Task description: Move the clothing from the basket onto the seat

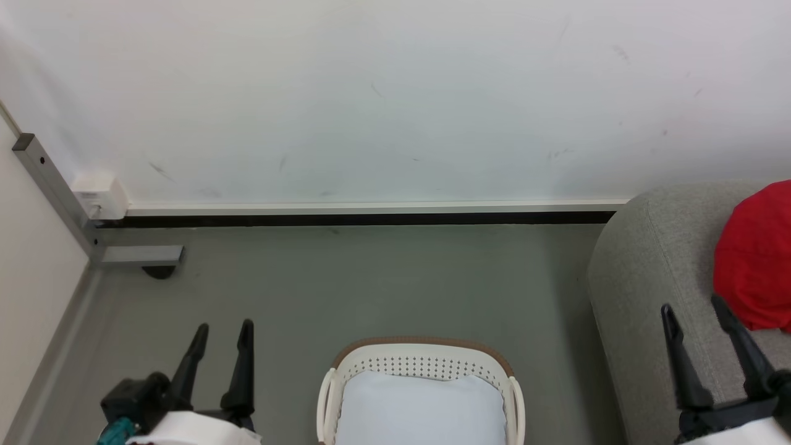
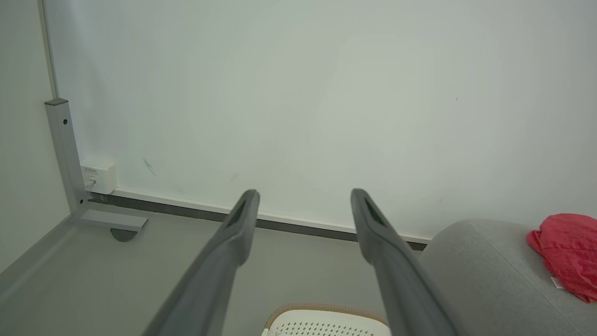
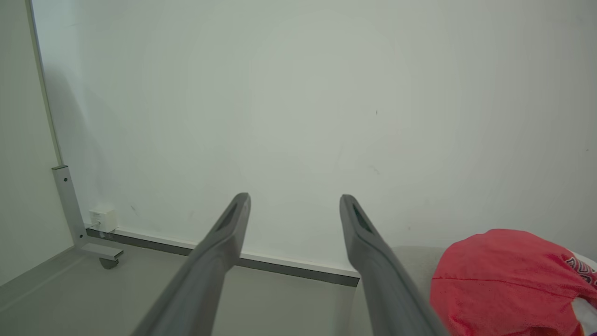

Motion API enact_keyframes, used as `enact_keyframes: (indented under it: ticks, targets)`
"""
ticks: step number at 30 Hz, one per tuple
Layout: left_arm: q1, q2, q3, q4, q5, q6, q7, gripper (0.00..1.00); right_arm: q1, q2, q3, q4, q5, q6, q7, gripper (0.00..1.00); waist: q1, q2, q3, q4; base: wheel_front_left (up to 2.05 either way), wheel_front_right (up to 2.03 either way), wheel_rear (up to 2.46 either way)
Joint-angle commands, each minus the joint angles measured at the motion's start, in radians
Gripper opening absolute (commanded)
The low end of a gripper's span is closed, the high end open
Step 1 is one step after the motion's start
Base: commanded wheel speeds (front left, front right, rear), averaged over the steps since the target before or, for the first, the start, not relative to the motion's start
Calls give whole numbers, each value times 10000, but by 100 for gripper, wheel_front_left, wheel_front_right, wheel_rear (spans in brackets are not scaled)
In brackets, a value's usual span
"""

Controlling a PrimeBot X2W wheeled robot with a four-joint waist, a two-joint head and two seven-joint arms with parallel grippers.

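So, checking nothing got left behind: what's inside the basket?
A pale blue-white pad lies in the basket; anything under it is hidden. The red clothing lies on the seat.

Bright red soft fabric jersey (image 1: pixel 757 259) — running off the head view's right edge, lettering (image 3: pixel 582 269) showing too small to read. Small white perforated plastic basket (image 1: pixel 420 366) — bottom edge cutting it, pale blue-white flat pad (image 1: pixel 420 405) hiding its floor. Large light grey fabric sofa (image 1: pixel 655 266) is running off-frame too.
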Motion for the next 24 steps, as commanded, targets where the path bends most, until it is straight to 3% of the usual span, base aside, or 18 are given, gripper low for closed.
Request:
enact_keyframes:
  ticks: [1, 9, 24]
  targets:
    - [231, -74, 134, 133, 281, -87, -1, 100, 368, 263, -146, -179, -199, -25, -24, 100, 1, 0, 5, 6, 0, 0, 0]
    - [444, -416, 504, 470, 849, -338, -1, 100, 984, 833, -316, -214, -737, -25, -28, 100, 1, 0, 39, -25, 0, 0, 0]
    - [279, -610, 699, 673, 1585, -431, -3, 100, 785, 868, -297, 127, -756, -25, -29, 100, 1, 0, 116, -173, 0, 0, 0]
